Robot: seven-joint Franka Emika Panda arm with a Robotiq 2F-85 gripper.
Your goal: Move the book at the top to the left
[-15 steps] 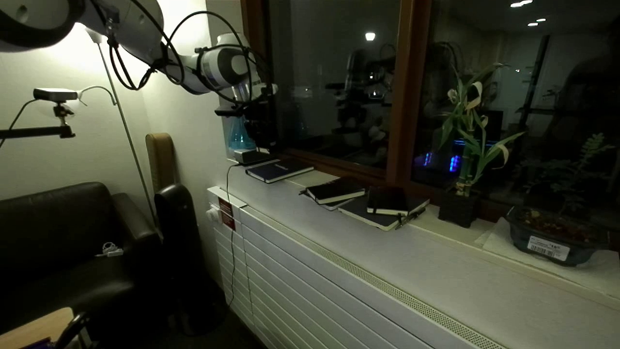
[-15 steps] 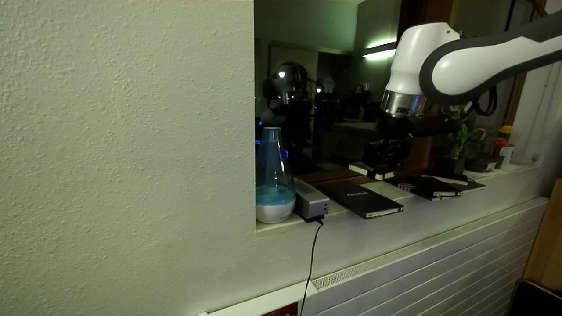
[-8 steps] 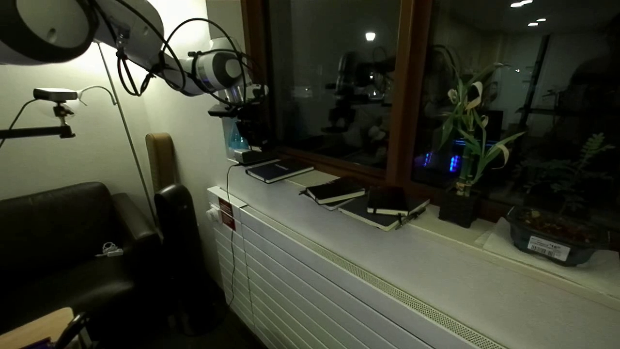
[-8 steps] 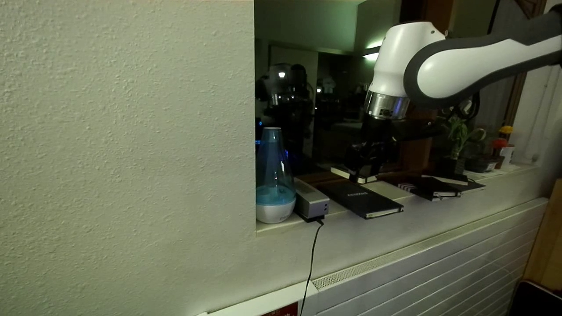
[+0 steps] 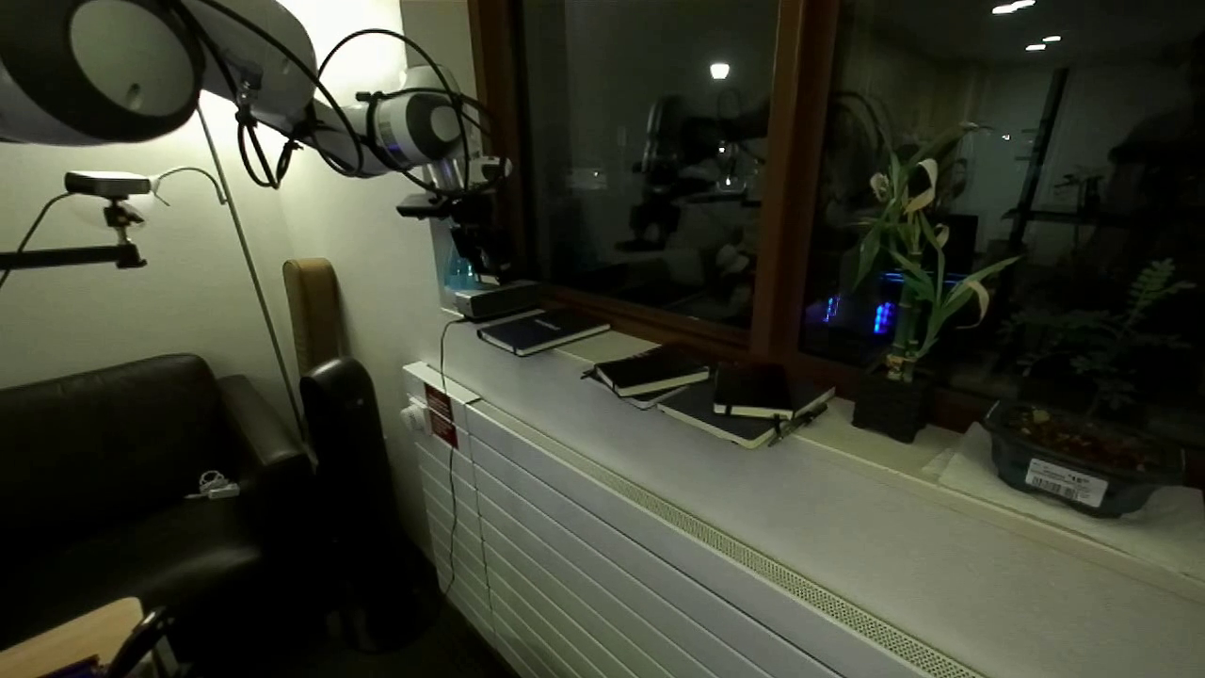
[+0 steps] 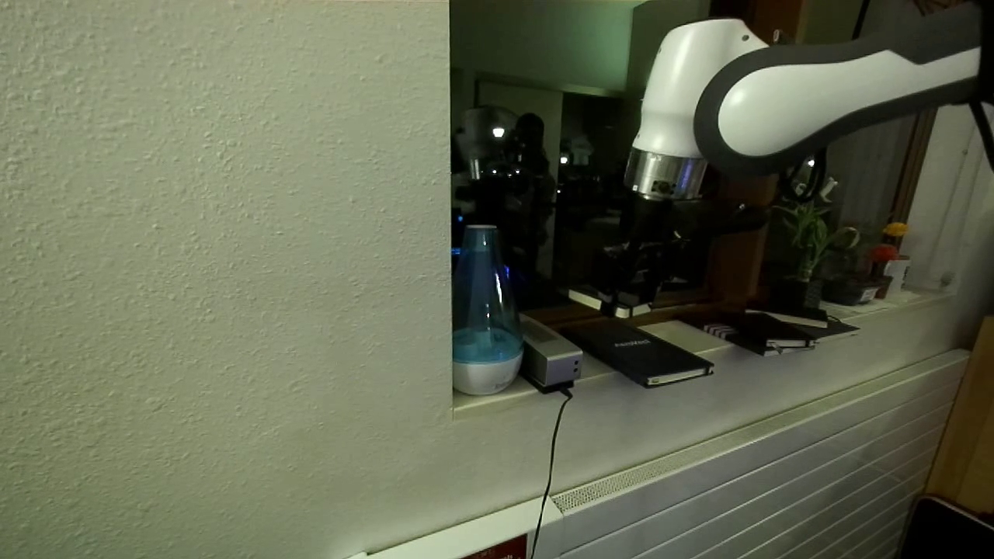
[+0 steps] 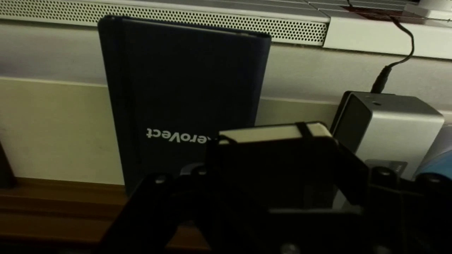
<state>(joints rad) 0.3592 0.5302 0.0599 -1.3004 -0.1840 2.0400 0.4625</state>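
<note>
My gripper (image 7: 279, 158) is shut on a small black book (image 7: 268, 133) with cream page edges and a dark strap; its fingers (image 7: 353, 169) stand on either side of it. In an exterior view the held book (image 6: 586, 298) hangs from the gripper (image 6: 627, 289) above the back of the sill. A larger dark book with white lettering (image 6: 633, 353) lies flat on the sill below and beside it, also in the wrist view (image 7: 183, 81). More black books lie in overlapping stacks further along the sill (image 5: 654, 370) (image 5: 753, 388).
A silver-grey box (image 6: 553, 353) with a cable and a blue humidifier (image 6: 485, 334) stand at the sill's end near the wall. The window runs behind the sill (image 5: 847, 527). Potted plants (image 5: 908, 311) (image 5: 1083, 461) stand beyond the stacks.
My gripper, holding the small book, has moved along the sill toward the box and humidifier, dipping and then rising slightly. The books lying on the sill have not moved.
</note>
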